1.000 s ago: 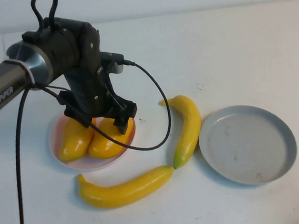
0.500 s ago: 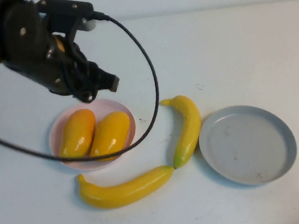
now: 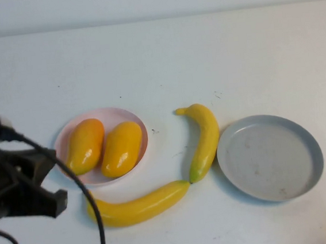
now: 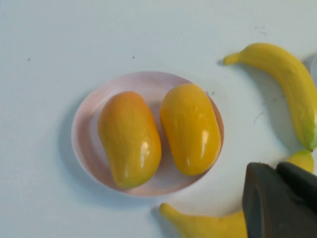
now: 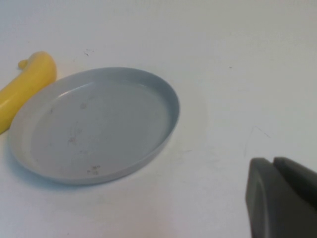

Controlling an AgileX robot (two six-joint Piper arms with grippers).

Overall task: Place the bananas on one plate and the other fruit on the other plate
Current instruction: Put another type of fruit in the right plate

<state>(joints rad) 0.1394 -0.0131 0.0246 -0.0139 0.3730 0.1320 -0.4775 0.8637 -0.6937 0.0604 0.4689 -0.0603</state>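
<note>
Two mango-like fruits lie side by side on the pink plate. One banana lies between the two plates. The other banana lies in front of the pink plate, and their tips touch. The grey plate at the right holds nothing. My left arm is at the front left, beside the pink plate. In the left wrist view my left gripper is shut and empty, above the near banana. My right gripper is shut and empty, near the grey plate.
The white table stretches behind the plates. A black cable hangs from my left arm across the near banana's left end. The right arm does not show in the high view.
My left arm has drawn back from over the pink plate to the front left of the table. Both oval fruits stay on the pink plate. The bananas have not moved.
</note>
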